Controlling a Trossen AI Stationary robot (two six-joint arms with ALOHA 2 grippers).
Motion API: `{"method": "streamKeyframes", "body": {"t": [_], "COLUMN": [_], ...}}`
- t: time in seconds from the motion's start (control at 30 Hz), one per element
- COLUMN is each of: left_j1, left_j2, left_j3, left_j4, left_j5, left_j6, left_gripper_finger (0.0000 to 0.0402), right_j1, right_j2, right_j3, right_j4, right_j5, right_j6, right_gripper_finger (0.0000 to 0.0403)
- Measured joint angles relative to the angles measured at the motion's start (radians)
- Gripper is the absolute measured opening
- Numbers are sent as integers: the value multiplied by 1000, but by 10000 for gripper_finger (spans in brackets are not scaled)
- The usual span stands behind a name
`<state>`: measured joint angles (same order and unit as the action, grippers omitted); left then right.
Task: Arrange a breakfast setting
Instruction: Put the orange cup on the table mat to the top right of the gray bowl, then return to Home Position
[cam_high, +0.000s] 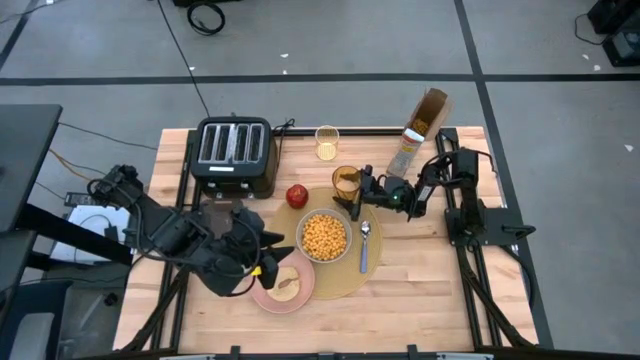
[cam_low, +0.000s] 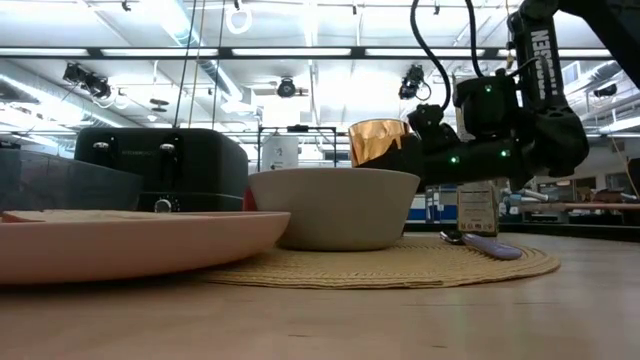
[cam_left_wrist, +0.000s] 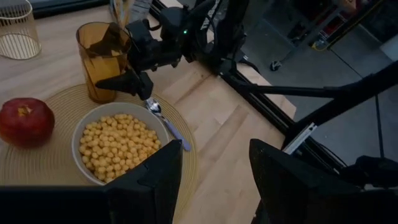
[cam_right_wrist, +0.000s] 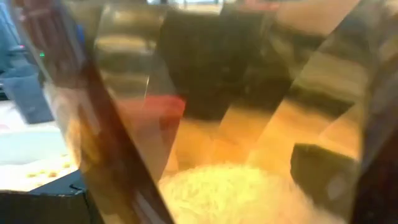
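R gripper (cam_high: 352, 193) fingers spread wide around amber glass (cam_high: 346, 181), just behind bowl (cam_high: 324, 236). L gripper (cam_high: 268, 252) beside bowl, over pink plate (cam_high: 283, 286), fingers apart, holding nothing.

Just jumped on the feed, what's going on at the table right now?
A breakfast setting is nearly laid. On the tan placemat sit a white bowl of cereal, a red apple and a spoon; a pink plate with toast overlaps its edge. The right gripper is at the amber glass, fingers spread around it at the placemat's far edge. The left gripper hovers by the pink plate, holding nothing visible. A toaster stands behind.
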<state>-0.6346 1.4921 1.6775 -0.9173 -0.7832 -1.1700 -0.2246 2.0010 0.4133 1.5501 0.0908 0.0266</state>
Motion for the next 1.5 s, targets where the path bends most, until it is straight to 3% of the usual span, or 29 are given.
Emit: {"method": "streamKeyframes", "body": {"t": [0.17,0.93,1.5], "left_j1": [-15,-13,-16], "left_j2": [0,0,0], "left_j3": [0,0,0], "left_j4": [-1,-33,-24], "left_j5": [-18,-35,21], "left_j6": [-34,-36,-11], "left_gripper_finger": [192,192,192], "right_j1": [-5,5,25], "right_j2": [0,-24,-250], "right_j3": [0,-73,-272], "right_j4": [-1,-30,-110], "right_j5": [-2,-5,-4], "right_j6": [-53,-3,27], "right_gripper_finger": [391,400,400]}}
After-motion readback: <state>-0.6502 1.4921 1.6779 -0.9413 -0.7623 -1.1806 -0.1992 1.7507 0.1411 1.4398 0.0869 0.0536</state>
